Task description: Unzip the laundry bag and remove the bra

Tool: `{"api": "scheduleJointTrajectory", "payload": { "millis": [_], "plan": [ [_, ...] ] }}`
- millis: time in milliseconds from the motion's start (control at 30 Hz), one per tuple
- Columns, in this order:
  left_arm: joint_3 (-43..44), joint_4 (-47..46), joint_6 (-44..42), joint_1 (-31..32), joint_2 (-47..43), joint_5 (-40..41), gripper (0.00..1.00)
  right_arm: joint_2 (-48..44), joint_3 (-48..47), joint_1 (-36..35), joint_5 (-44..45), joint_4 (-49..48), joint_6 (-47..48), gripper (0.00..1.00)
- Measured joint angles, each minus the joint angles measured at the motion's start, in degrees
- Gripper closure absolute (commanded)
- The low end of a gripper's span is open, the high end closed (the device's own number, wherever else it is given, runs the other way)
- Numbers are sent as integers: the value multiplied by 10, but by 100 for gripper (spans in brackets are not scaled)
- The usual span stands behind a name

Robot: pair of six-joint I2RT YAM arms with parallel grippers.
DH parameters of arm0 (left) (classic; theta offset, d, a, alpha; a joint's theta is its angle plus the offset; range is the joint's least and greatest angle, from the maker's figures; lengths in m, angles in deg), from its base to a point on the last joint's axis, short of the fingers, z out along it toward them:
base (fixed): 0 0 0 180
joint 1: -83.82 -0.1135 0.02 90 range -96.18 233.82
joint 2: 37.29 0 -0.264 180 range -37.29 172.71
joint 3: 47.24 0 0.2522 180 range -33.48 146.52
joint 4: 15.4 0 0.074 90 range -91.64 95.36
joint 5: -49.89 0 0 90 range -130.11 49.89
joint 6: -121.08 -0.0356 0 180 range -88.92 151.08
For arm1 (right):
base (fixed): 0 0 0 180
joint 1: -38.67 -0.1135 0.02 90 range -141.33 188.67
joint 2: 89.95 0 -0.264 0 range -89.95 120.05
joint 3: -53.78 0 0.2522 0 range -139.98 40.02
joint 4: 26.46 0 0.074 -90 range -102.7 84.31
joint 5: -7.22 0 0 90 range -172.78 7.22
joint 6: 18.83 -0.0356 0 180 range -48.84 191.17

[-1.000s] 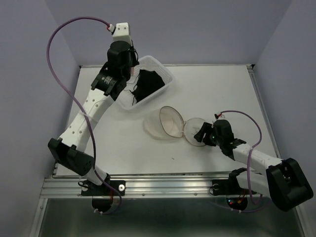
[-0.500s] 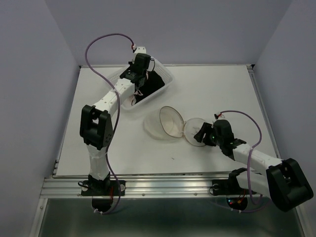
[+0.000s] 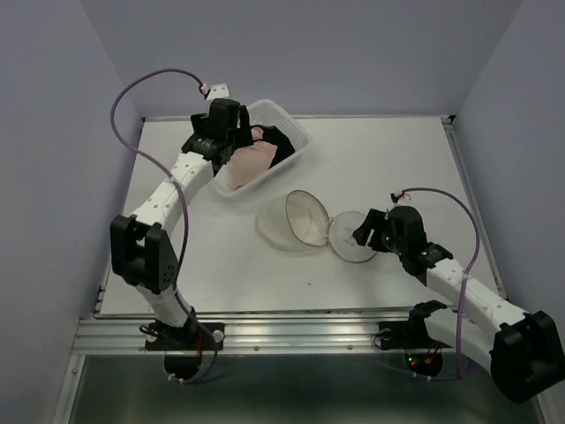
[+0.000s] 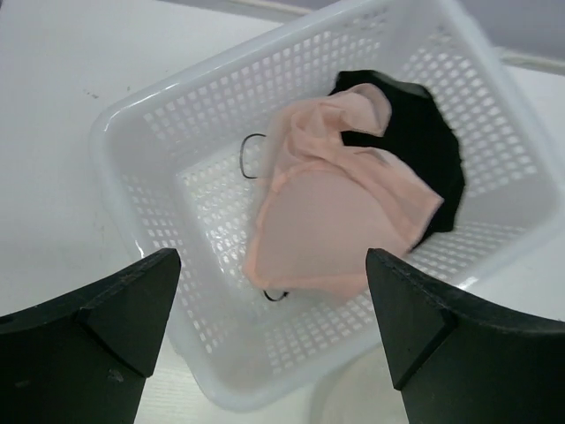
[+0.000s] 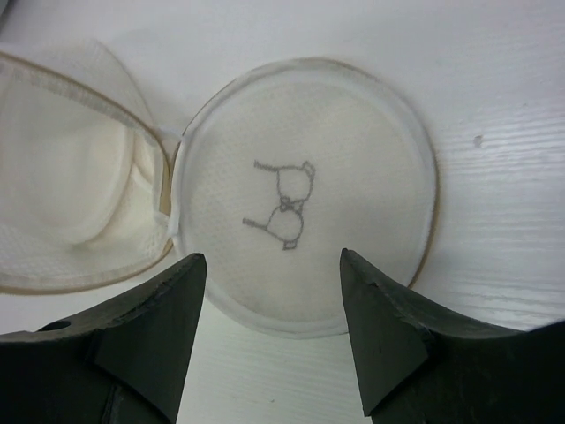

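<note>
A white counter [image 3: 380,159] closed in by pale lilac walls [image 3: 53,88] carried everything. The left claw [image 4: 269,296] hung above the white plastic basket [image 4: 132,115], its two fingers spread wide with nothing gripped between them. Directly beneath it, inside the basket, lay the bra [image 4: 335,221], peach fabric crumpled on top and a separate black garment [image 4: 433,159] showing beyond it toward the basket's far corner, with thin dark loops at the fabric's edge. The right claw [image 5: 269,283] hovered low over the laundry bag [image 5: 300,194], fingers apart and clamped on nothing. Just ahead of that claw the bag's flat round face lay on the counter, tan-rimmed, the small bra outline [image 5: 284,208] drawn in its middle. To that claw's left, joined to the flat face at the rim, the bag's open half [image 5: 71,203] gaped like a shallow mesh bowl, only pale lining showing inside. From above, the bag sat between the two claws, the basket well apart from the right one
</note>
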Motion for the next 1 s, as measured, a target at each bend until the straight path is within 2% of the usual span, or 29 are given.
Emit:
{"api": "scheduleJointTrajectory", "payload": {
  "millis": [133,300,433,667,867,1000],
  "plan": [
    [-51,-26,15,17,-132,-70,1,-3,-26,1,66,26,1,37],
    [-173,-52,29,26,-292,-119,1,7,-30,5,148,58,-11,43],
    [-228,-39,33,23,-337,-119,1,46,-31,21,183,67,-18,47],
    [-289,-5,21,22,-383,-122,1,108,-37,32,188,63,-29,54],
    [-374,-15,14,15,-471,-74,1,146,-38,36,174,48,-33,62],
    [-398,-23,14,2,-484,-60,1,175,-45,40,166,35,-39,73]
  ]
}}
